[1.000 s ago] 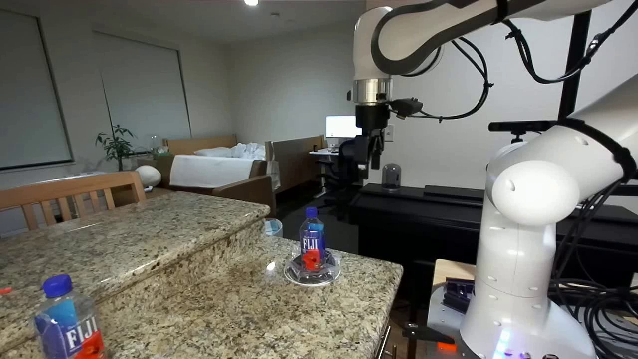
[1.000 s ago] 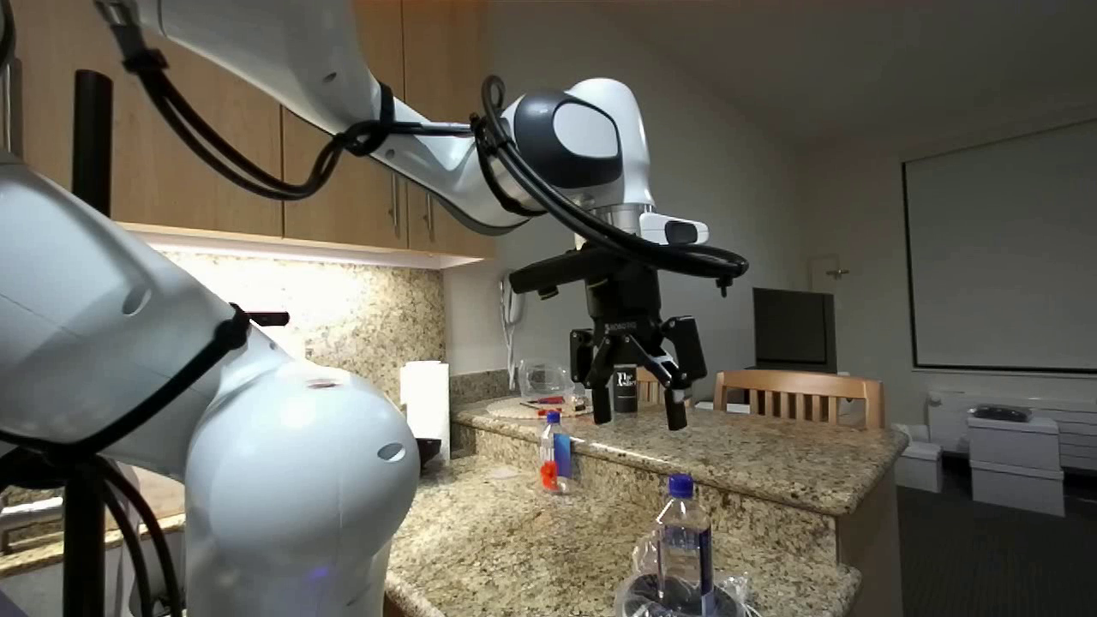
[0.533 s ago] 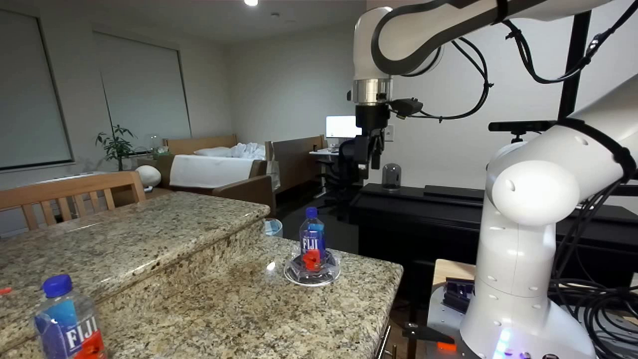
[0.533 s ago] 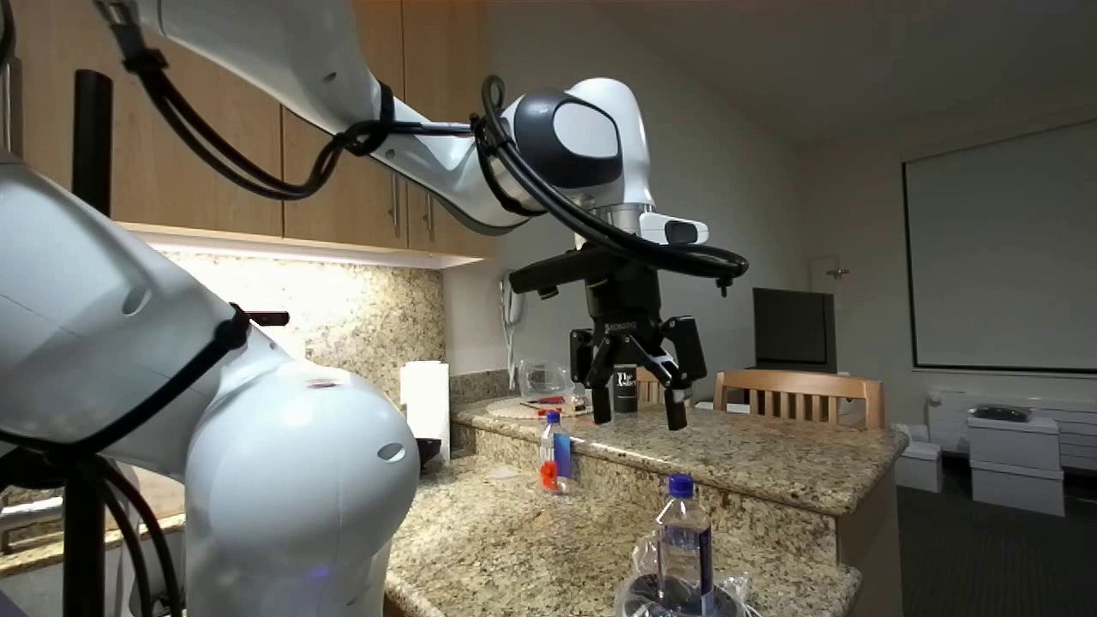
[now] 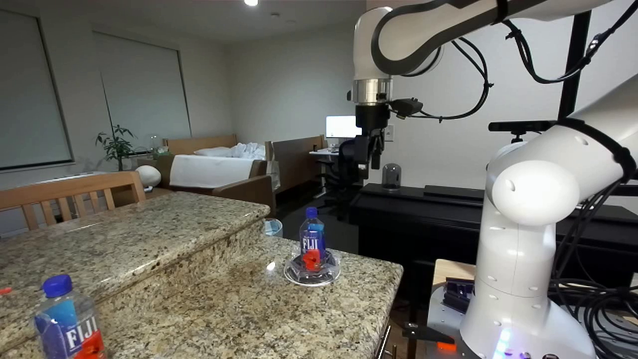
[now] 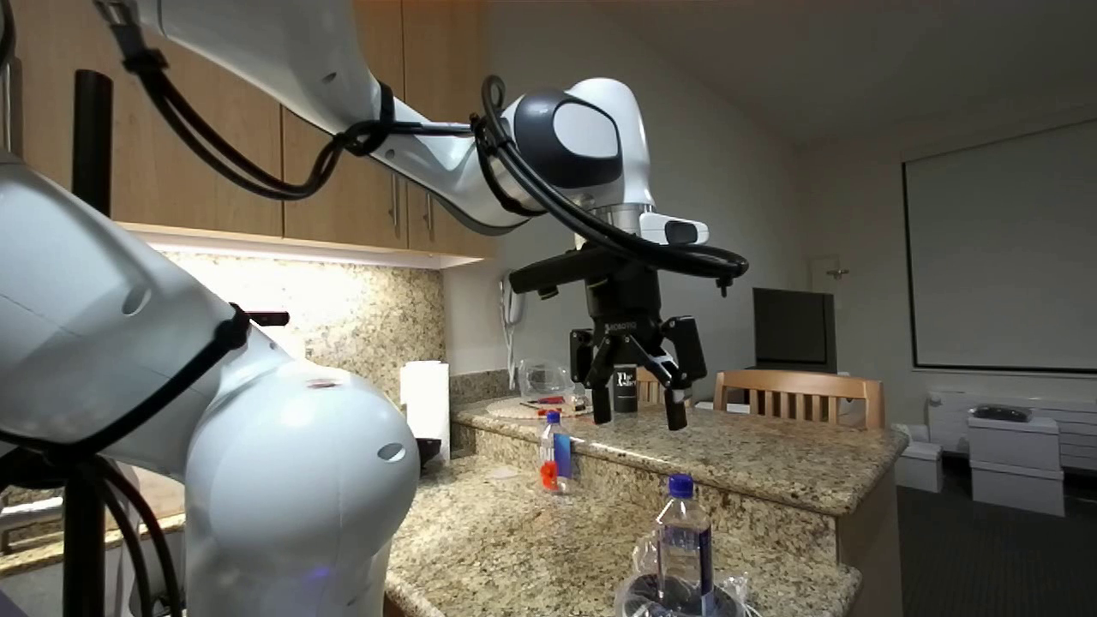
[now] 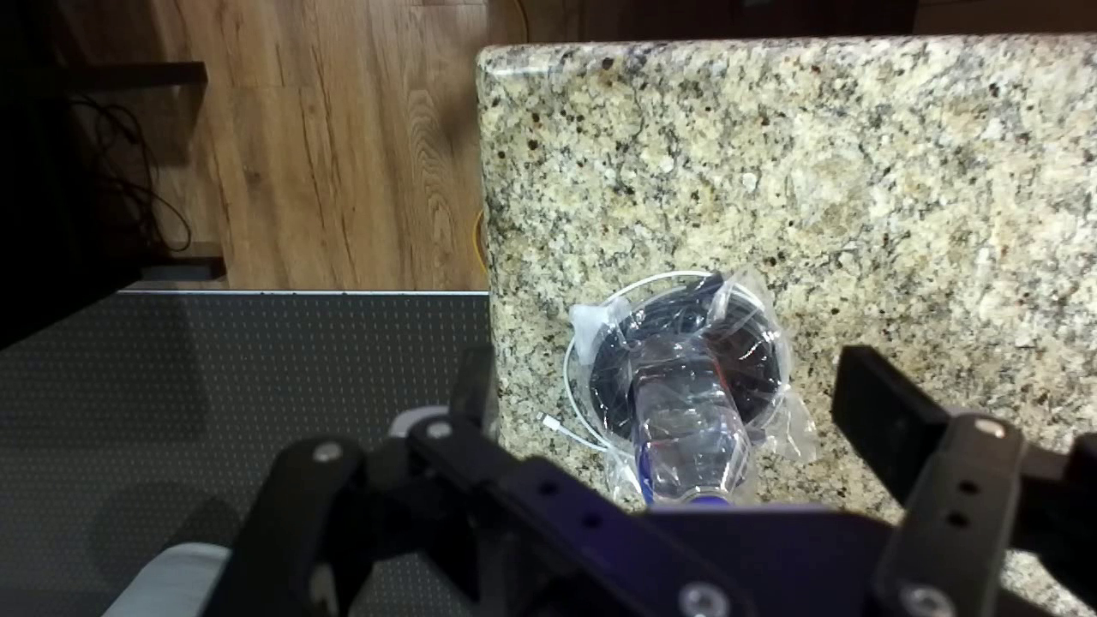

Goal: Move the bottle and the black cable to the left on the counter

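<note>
A clear water bottle with a blue cap (image 5: pixel 312 244) stands upright on a coiled black cable in a plastic bag, near the end of the granite counter (image 5: pixel 239 319). The bottle shows in both exterior views (image 6: pixel 684 540) and in the wrist view (image 7: pixel 686 420). The black cable (image 7: pixel 754 368) shows around the bottle's base, with a thin white cable looped around it. My gripper (image 6: pixel 639 416) is open and empty, pointing down, high above the counter. In the wrist view its open fingers (image 7: pixel 673 386) appear on either side of the bottle, well above it. The cap is partly hidden there.
A similar bottle (image 5: pixel 70 324) stands farther along the counter, also in an exterior view (image 6: pixel 555 454). A raised granite ledge (image 6: pixel 737 454) runs along the counter, with a dark cup (image 6: pixel 626 390) on it. A paper towel roll (image 6: pixel 426 411) stands at the back. The counter's edge (image 7: pixel 490 214) is close to the cable.
</note>
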Available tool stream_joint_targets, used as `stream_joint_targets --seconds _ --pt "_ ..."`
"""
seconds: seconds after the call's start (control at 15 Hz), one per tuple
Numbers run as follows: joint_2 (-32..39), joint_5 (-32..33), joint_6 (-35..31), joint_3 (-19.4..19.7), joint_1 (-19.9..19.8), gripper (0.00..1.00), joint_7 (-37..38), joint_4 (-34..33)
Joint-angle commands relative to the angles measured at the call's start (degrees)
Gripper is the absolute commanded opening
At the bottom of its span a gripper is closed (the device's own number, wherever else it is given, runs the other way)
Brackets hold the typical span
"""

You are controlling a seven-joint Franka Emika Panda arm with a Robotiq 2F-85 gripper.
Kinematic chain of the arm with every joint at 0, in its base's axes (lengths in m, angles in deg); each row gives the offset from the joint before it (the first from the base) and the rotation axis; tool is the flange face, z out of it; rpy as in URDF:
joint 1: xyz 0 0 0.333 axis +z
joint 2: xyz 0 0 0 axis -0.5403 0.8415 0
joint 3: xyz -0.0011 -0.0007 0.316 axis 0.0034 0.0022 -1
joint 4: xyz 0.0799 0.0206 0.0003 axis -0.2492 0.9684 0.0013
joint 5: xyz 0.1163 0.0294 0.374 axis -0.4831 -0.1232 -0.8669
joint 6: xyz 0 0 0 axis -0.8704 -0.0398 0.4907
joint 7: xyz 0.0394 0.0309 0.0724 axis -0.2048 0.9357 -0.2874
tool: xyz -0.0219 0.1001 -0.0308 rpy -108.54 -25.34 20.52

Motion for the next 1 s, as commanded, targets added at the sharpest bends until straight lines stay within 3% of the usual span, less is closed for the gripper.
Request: stream_joint_targets --seconds 0.0,0.53,0.93 --pt "0.0 0.1 0.2 0.1 0.1 1.0 0.1 -0.1" --pt "1.3 1.0 -1.3 0.8 -0.5 1.0 -0.4 -0.6" --pt "9.2 0.9 -15.7 4.2 0.9 1.0 -4.4 -1.1"
